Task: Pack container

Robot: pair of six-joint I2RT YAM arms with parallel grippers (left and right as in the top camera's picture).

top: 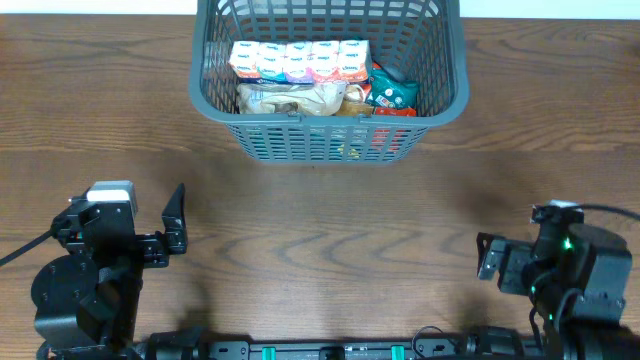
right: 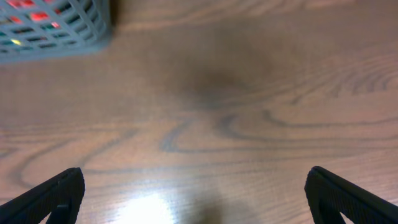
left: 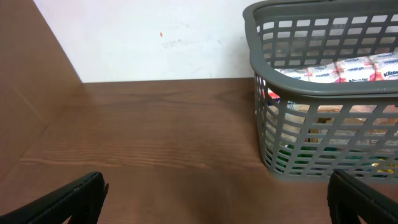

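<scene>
The container (top: 320, 140), a dark grey basket with slotted walls, stands at 12 o'clock on the wooden bench (top: 320, 230), its far rim cut off by the top edge of the overhead view. Inside, a row of small white tissue packs (top: 298, 60) lies along the wall toward 12 o'clock. A crumpled beige bag (top: 295, 98) lies just beside them toward 6 o'clock, and a green and red packet (top: 392, 95) sits at the 3 o'clock end.

The left pincer (left: 217, 199) is raised high at about 8 o'clock, well apart from the basket, its fingers spread wide with only bare bench between them. From its wrist camera the container (left: 323, 87) stands at 2 o'clock, with the tissue packs showing above the rim.

The right pincer (right: 199, 196) sits at about 4 o'clock, also spread wide and pinching nothing. Its wrist camera catches one corner of the container (right: 56, 37) at 10 o'clock, and wood grain fills the remaining view.
</scene>
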